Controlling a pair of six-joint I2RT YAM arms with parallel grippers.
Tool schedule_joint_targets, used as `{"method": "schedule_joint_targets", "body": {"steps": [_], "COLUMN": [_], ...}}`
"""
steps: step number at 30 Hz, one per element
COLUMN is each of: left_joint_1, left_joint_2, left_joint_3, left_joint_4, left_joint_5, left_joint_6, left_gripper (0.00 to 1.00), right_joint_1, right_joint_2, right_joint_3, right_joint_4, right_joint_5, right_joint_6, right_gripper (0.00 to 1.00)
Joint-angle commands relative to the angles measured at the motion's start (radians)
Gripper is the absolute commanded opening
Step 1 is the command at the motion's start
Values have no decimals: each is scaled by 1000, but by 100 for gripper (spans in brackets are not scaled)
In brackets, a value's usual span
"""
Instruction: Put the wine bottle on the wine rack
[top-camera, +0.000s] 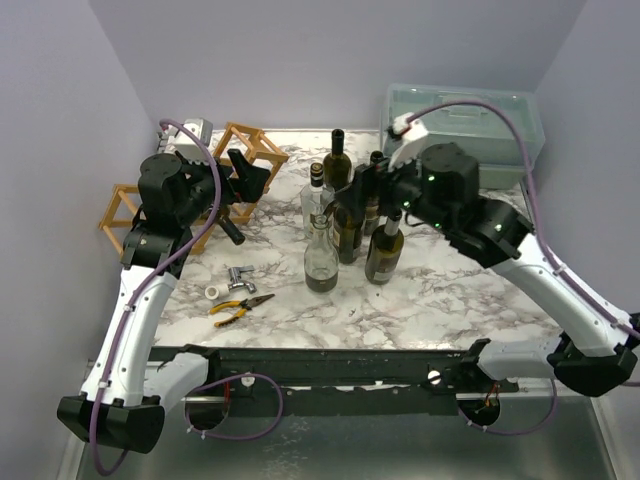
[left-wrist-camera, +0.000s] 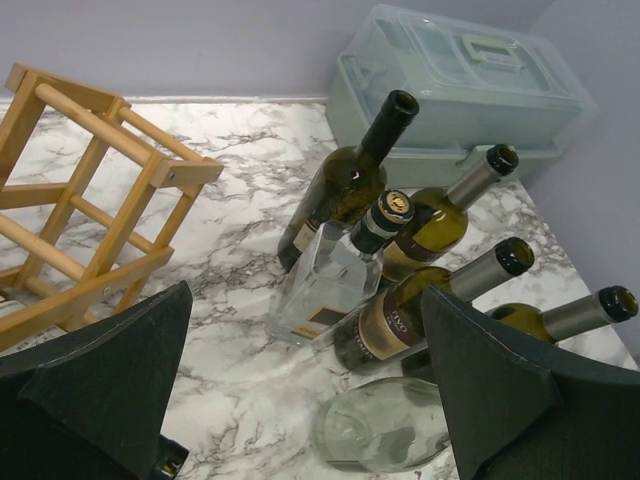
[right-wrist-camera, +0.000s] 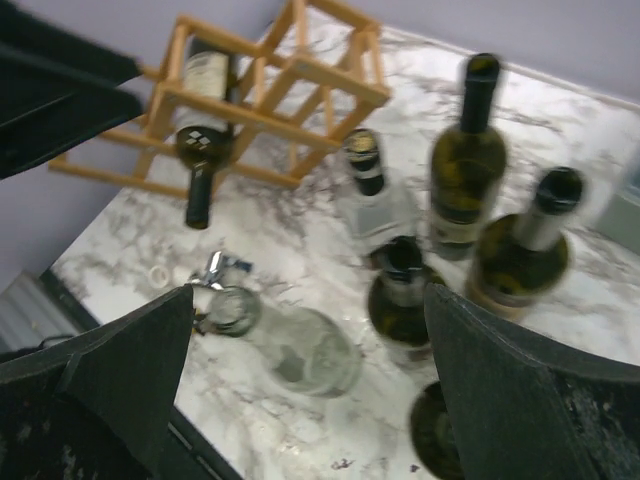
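Note:
The wooden wine rack stands at the table's far left; it also shows in the left wrist view and the right wrist view. One dark bottle lies in it, neck sticking out. Several wine bottles stand grouped mid-table, among them a clear round one and green ones. My left gripper is open and empty beside the rack, left of the bottles. My right gripper is open and empty above the group, over the clear bottle.
A translucent plastic toolbox stands at the back right corner. Yellow-handled pliers, a metal tap fitting and a white ring lie near the front left. Walls close in on three sides.

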Motion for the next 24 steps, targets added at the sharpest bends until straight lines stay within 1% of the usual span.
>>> {"method": "schedule_joint_targets", "body": {"steps": [1, 5, 7, 10, 14, 17, 21, 24], "left_joint_1": [-7, -8, -8, -8, -8, -11, -18, -23], "left_joint_2": [-20, -25, -30, -37, -38, -37, -35, -29], "left_joint_3": [-26, -41, -52, -71, -87, -93, -99, -102], "left_joint_4": [-18, -17, -16, -16, -13, -8, -5, -3], "left_joint_5": [-60, -96, -120, -152, -155, -141, -130, -120], "left_joint_6": [39, 60, 70, 81, 83, 84, 87, 86], "left_gripper": [99, 99, 99, 99, 99, 99, 99, 99], "right_joint_1": [224, 298, 316, 337, 358, 358, 358, 359], "right_joint_2": [95, 166, 201, 243, 271, 252, 182, 153], "right_joint_3": [69, 102, 123, 144, 145, 134, 101, 107], "right_joint_4": [-51, -87, -119, -156, -163, -153, -122, -152], "right_joint_5": [199, 288, 322, 347, 334, 354, 470, 553], "right_joint_6": [-27, -28, -21, -10, -5, 13, 22, 22], "right_gripper": [100, 100, 97, 92, 92, 92, 97, 97]}}
